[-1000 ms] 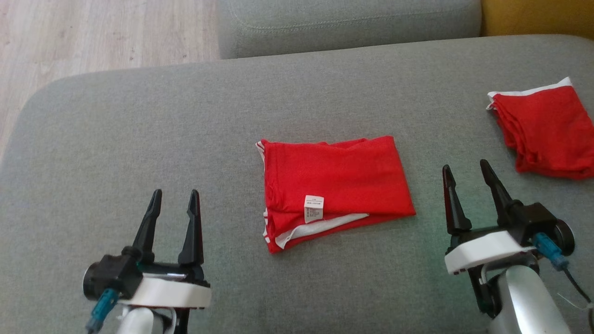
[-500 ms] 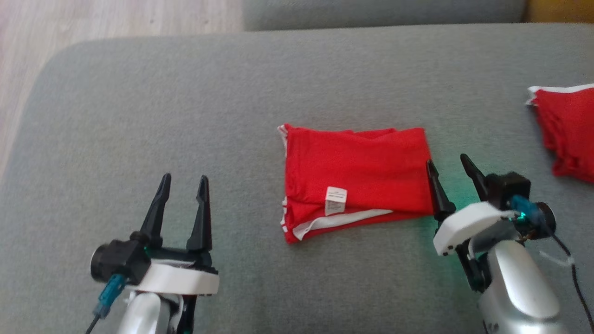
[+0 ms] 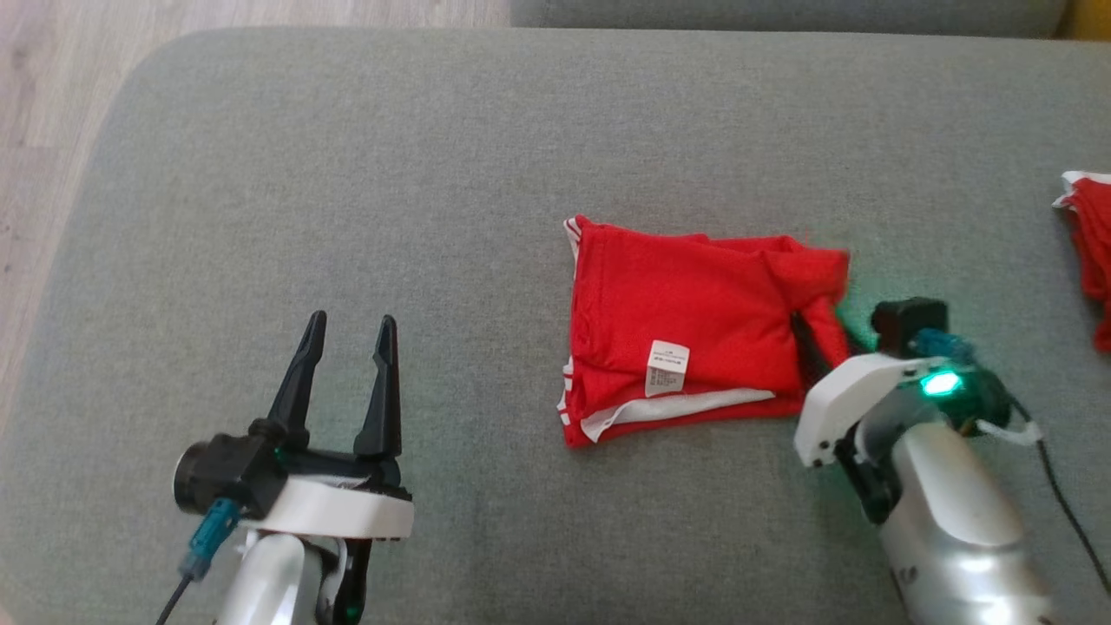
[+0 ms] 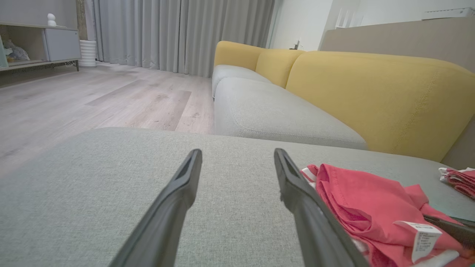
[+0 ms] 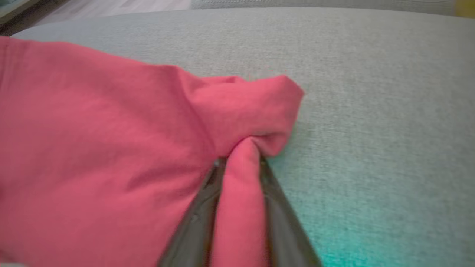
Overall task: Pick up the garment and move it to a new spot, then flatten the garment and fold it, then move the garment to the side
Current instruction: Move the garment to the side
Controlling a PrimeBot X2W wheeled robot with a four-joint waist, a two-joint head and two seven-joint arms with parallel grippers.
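Grip confirmed: the right gripper [image 5: 239,163] has its two dark fingers closed on a ridge of red cloth at the near right edge of the garment [image 3: 686,330], with fabric pinched between them and puckered just past the tips. A green light [image 3: 940,383] glows on its wrist. The rest of the garment lies folded to the left of that grip, flat on the grey cushion [image 3: 434,174], with a white label [image 3: 668,367] face up on it. Well to the left of the garment the left gripper [image 3: 347,325] hovers over bare cushion, fingers apart and holding nothing. Well to the right of the grip a second red cloth [image 3: 1089,252] lies at the cushion's edge. Beyond the cushion stand a grey sofa seat [image 4: 267,115] with a yellow backrest [image 4: 371,96], a pale wood floor [image 4: 92,96], grey curtains [image 4: 178,33] and a low cabinet [image 4: 55,44]. Against the frame of a second ago: the head camera has shifted. The right gripper then stood open and clear of the garment, whose right edge lay flat; that edge is now bunched. The left gripper is unchanged.
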